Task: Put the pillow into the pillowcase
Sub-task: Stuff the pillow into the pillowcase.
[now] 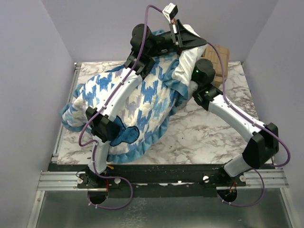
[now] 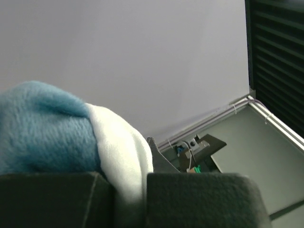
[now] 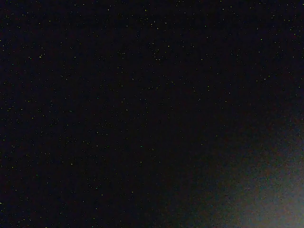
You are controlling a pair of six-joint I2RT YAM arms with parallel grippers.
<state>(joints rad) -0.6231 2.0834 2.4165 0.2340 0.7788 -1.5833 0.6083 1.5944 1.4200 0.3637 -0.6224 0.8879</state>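
Observation:
The houndstooth pillowcase with its blue frilled edge lies bulging across the table, its whale patch near the front. My left gripper is raised at the far end and shut on the case's rim. In the left wrist view the gripper pinches white lining beside the blue frill. White fabric shows at the lifted opening; I cannot tell whether it is pillow or lining. My right arm reaches into that opening. Its fingers are hidden and its wrist view is black.
A tan box-like object stands at the back right of the marble table. Grey walls close in the left, back and right. A metal rail runs along the near edge by the arm bases.

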